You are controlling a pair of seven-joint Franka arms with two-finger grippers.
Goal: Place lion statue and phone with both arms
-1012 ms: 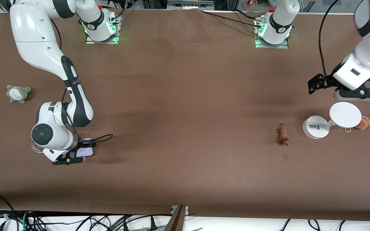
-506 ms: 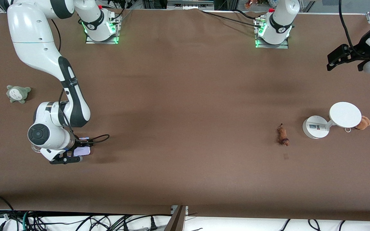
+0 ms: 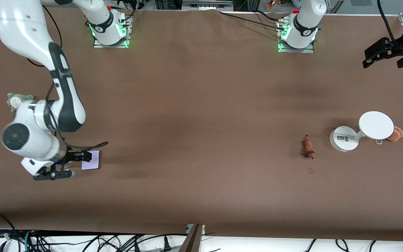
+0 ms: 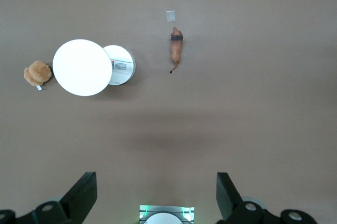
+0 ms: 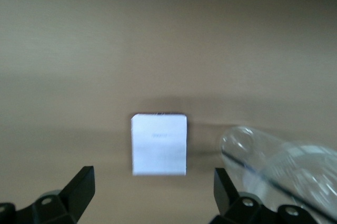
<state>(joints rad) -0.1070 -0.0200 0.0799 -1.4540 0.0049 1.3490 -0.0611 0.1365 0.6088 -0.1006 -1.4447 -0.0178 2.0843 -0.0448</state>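
The phone [image 3: 91, 160], a flat pale lavender rectangle, lies on the brown table toward the right arm's end. It also shows in the right wrist view [image 5: 159, 144]. My right gripper [image 3: 66, 164] is open and empty just beside it, a little above the table [image 5: 152, 192]. The lion statue [image 3: 308, 147], small and orange-brown, lies on the table toward the left arm's end and shows in the left wrist view [image 4: 176, 49]. My left gripper [image 3: 390, 56] is open and empty, high up at the table's edge [image 4: 156, 192].
A white round-based stand [image 3: 359, 134] stands beside the lion, with a tan plush [image 3: 395, 133] at its disc. A grey-green plush [image 3: 14, 99] is partly hidden by the right arm. A small tape mark [image 3: 311, 170] lies near the lion.
My right gripper has come off the phone and moved toward the right arm's end, leaving the phone uncovered on the table. My left gripper has risen from over the stand toward the table's edge.
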